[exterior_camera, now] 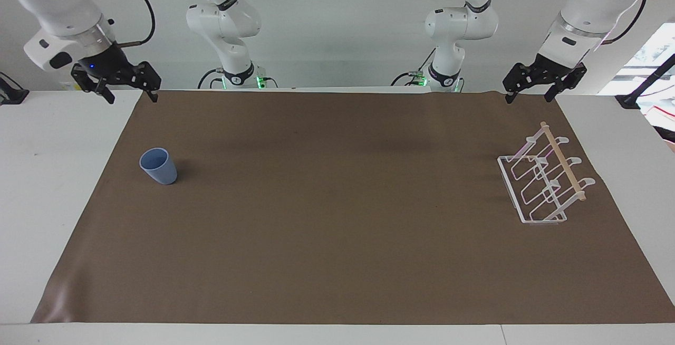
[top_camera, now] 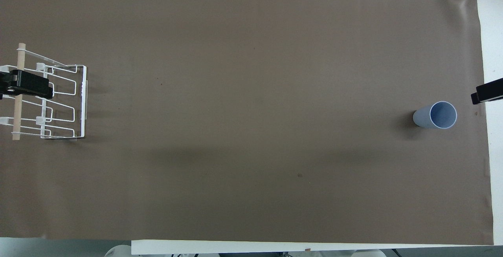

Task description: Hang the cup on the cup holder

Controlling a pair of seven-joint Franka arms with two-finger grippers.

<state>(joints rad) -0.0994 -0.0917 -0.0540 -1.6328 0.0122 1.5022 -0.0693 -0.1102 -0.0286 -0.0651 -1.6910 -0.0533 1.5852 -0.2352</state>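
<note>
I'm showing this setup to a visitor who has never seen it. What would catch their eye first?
Probably the light blue cup, standing upright and alone on the brown mat toward the right arm's end of the table. Next, the white wire cup holder with its wooden rod, at the left arm's end, with nothing hanging on it. The right gripper and left gripper hang open high above the middle of the mat's two ends, holding nothing.

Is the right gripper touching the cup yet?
Apart. The facing view shows the right gripper raised high above the table, with bare mat between it and the cup.
</note>
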